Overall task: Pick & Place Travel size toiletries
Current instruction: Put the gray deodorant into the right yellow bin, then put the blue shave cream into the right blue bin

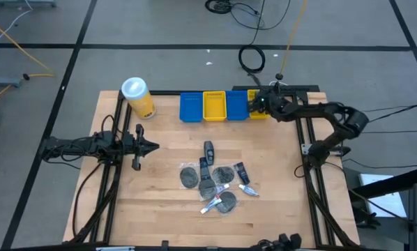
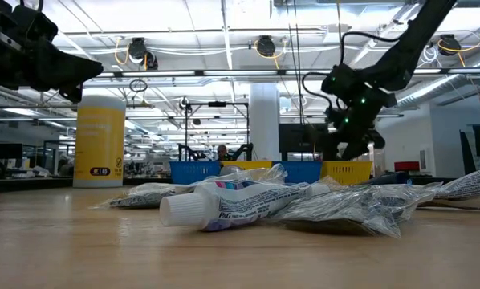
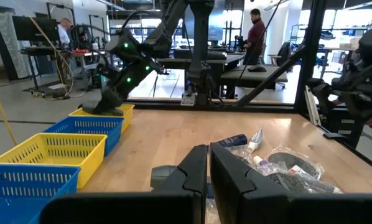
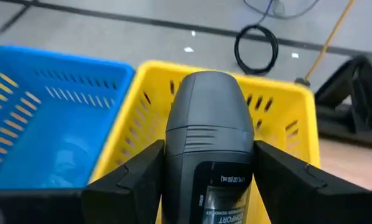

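The travel size toiletries (image 1: 215, 183) lie in a heap on the middle of the table: crinkly clear packets with dark discs, small dark bottles, and white tubes with red marks (image 2: 224, 202). One dark bottle (image 1: 208, 148) lies apart on the heap's far side. My right gripper (image 1: 254, 103) is at the far right of the bin row, above the yellow bin (image 4: 279, 118), and is shut on a dark grey bottle (image 4: 208, 143). My left gripper (image 1: 153, 146) waits shut above the left side of the table, its fingers (image 3: 195, 165) pointing toward the heap. My right gripper pinches the dark grey bottle by its lower body (image 4: 204, 186), one finger (image 4: 136, 174) on each side. The bottle lies along the fingers, with its rounded end (image 4: 208, 93) sticking out past the fingertips. It is lifted clear, above the yellow bin's open top.
A row of bins stands at the far edge: blue (image 1: 191, 106), yellow (image 1: 214, 104), blue (image 1: 236, 104), and the yellow one under my right gripper. A big yellow canister with a white lid (image 1: 139, 97) stands left of the row. Bare wood lies between my left gripper and the heap.
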Available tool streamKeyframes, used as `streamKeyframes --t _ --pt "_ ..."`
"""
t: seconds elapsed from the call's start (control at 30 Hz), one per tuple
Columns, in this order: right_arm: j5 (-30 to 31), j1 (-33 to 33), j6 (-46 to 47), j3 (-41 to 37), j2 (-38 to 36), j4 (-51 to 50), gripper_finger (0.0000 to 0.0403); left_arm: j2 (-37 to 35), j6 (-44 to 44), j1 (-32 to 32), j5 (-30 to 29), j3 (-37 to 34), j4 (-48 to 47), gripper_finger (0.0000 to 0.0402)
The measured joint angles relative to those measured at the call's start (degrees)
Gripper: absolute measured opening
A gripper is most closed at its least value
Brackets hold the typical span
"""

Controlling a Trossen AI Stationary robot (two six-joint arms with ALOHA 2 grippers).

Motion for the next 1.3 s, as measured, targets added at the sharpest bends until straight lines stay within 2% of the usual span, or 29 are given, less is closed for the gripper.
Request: streamKeyframes --t 0.13,0.27,0.47,0.6,0.73,0.87,1.03,1.17,1.3 --pt "-0.1 0.0 0.1 0.0 1.7 1.7 0.0207 0.0 0.0 0.0 0.0 0.0 0.0 0.0019" --pt "-3.5 -0.2 0.9 0.0 2.7 1.4 0.0211 0.0 0.0 0.0 0.0 0.0 0.0 0.0019" --pt "-4.3 -0.2 -1.1 0.0 2.4 2.4 0.0249 0.0 0.0 0.0 0.0 0.0 0.0 0.0019" --pt "-2.8 -0.6 -4.3 0.0 2.0 3.8 0.0277 0.0 0.0 0.0 0.0 0.0 0.0 0.0019" --pt "-1.7 0.6 -8.4 0.0 -1.2 4.6 0.0288 0.0 0.0 0.0 0.0 0.0 0.0 0.0019" --pt "-2.7 7.4 -12.4 0.0 -6.9 4.3 0.0283 0.0 0.0 0.0 0.0 0.0 0.0 0.0019" --pt "-0.8 20.7 -15.1 0.0 -13.0 3.1 0.0271 0.0 0.0 0.0 0.0 0.0 0.0 0.0019" --pt "3.4 32.1 -15.2 0.0 -15.1 0.4 0.0263 0.0 0.0 0.0 0.0 0.0 0.0 0.0019" --pt "3.5 42.1 -14.3 -0.1 -15.0 -0.1 0.0258 0.0 0.0 0.0 0.0 0.0 0.0 0.0019"
